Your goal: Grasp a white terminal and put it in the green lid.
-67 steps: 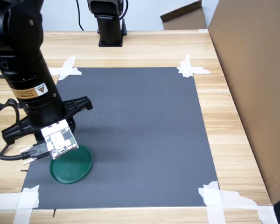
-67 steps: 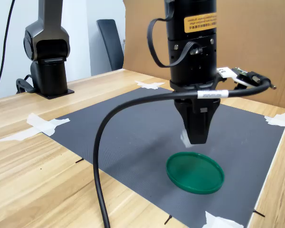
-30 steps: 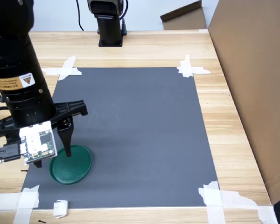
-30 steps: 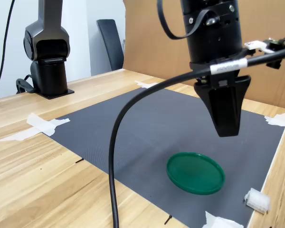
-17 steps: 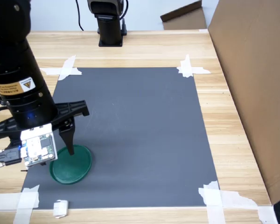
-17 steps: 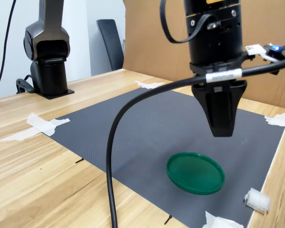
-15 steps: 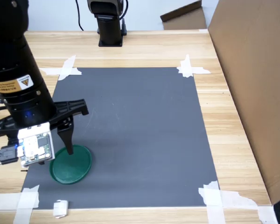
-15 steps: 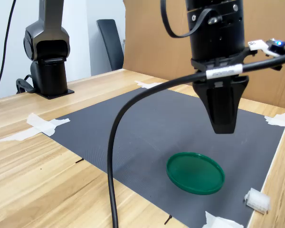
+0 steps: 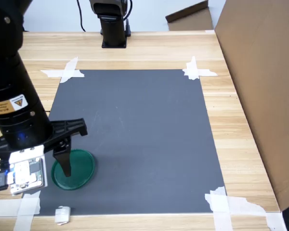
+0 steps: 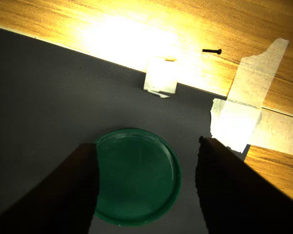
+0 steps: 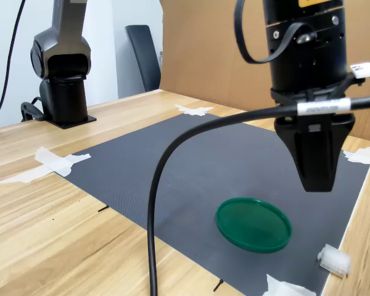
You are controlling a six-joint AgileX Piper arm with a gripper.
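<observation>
While the flat dark-grey mat (image 9: 135, 139) offers wide open room, the round dark-green plastic lid (image 9: 73, 169) sits near its corner, empty. The black gripper (image 10: 146, 195) hangs over it, jaws parted, holding nothing. The tiny whitish plastic terminal (image 10: 160, 76) lies at the mat's edge beside tape (image 10: 244, 112): light, stiff, likely slippery; I'd pinch its 2 flat sides.

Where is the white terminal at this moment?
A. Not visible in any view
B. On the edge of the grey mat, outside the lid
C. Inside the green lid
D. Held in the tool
B: the white terminal lies at the mat's edge beside the wood, apart from the empty green lid, and the open tool holds nothing.
</observation>
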